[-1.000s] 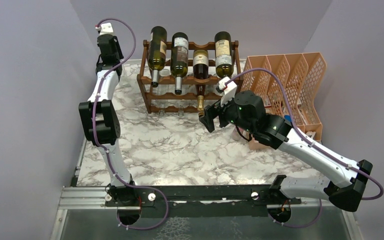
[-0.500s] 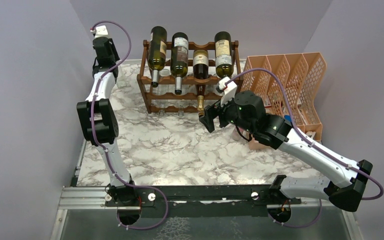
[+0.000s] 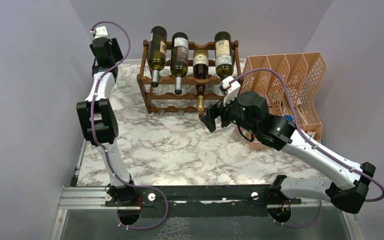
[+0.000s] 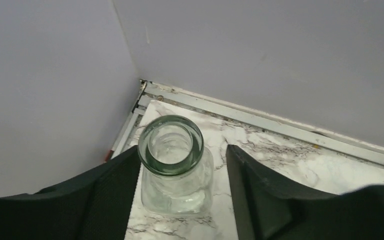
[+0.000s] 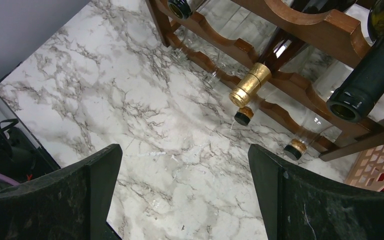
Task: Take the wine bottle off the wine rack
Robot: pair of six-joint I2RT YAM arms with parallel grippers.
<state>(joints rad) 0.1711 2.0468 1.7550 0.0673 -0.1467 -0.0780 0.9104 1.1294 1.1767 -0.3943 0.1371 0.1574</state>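
The dark brown wine rack stands at the back of the marble table. Several wine bottles lie in it, necks toward me, among them a gold-foil-capped bottle and a dark green one. My right gripper hovers open over the marble just in front of the gold-capped neck, holding nothing. In the far left corner, my left gripper straddles the neck of a clear glass bottle standing upright on the table. Its jaws are parted, with a gap at the right finger.
An orange mesh file organizer sits right of the rack, beside my right arm. Grey walls close in on the left, back and right. Clear bottles with dark caps lie in the rack's lower tier.
My left jaws have parted from the clear bottle's neck, and that wrist drew slightly toward the left wall. My right arm shifted a little; its gripper stays open.
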